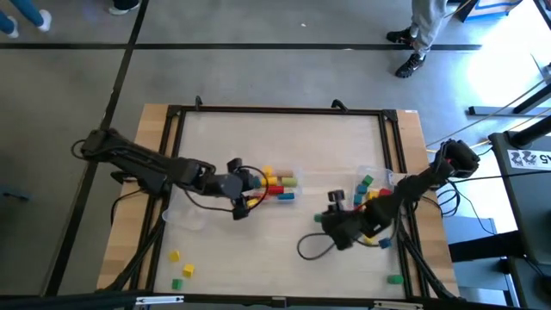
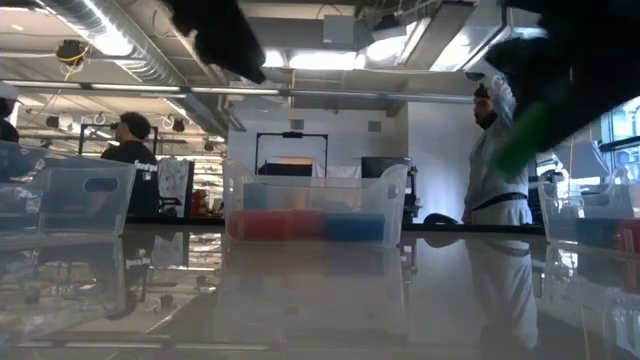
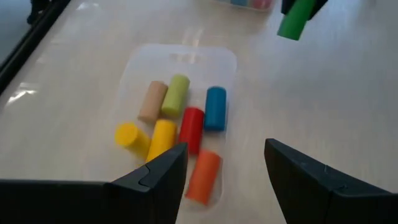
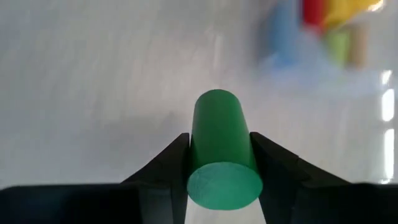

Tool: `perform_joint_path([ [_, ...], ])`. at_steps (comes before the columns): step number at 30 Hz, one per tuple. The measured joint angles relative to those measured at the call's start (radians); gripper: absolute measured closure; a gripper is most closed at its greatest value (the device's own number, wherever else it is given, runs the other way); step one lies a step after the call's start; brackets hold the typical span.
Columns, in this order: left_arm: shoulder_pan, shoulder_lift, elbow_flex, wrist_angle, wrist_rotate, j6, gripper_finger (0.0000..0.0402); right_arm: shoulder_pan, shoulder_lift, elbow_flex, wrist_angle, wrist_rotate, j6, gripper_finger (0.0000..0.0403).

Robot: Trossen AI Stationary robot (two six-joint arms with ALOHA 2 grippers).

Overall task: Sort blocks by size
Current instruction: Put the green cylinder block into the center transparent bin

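With the right gripper (image 4: 219,168) clamped on the green cylinder (image 4: 222,149), it should lower gently into the clear bin (image 3: 180,59) of cylinders, beside the left gripper's (image 3: 224,171) open, empty jaws.

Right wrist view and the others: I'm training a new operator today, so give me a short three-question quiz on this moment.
1. True or false: the right hand is clamped on a green cylinder.
2. Which is in the clear tray under the left hand? A) cubes only B) cylinders lying on their sides C) nothing
3. Fill in: the left hand's fingers are ____, holding nothing.

Key: 1 true; 2 B, among them a blue cylinder and an orange cylinder; 3 open.
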Motion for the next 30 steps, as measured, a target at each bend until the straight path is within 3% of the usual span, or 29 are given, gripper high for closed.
perform_joint_path([
  [8,-0.11,-0.082,-0.138,0.027,-0.102,-0.183,0.0192,-0.156,0.0,0.0,0.251,0.032,-0.255,0.0263],
  [16,-0.16,-0.084,-0.203,0.13,-0.122,-0.263,0.0192,-0.315,0.002,0.0,0.488,0.016,-0.441,0.0263],
  [23,-0.189,-0.084,-0.205,0.156,-0.124,-0.308,0.0192,-0.416,0.066,0.001,0.643,-0.078,-0.501,0.0262],
  [30,-0.21,-0.084,-0.205,0.165,-0.124,-0.342,0.0192,-0.47,0.136,0.001,0.693,-0.082,-0.497,0.0238],
])
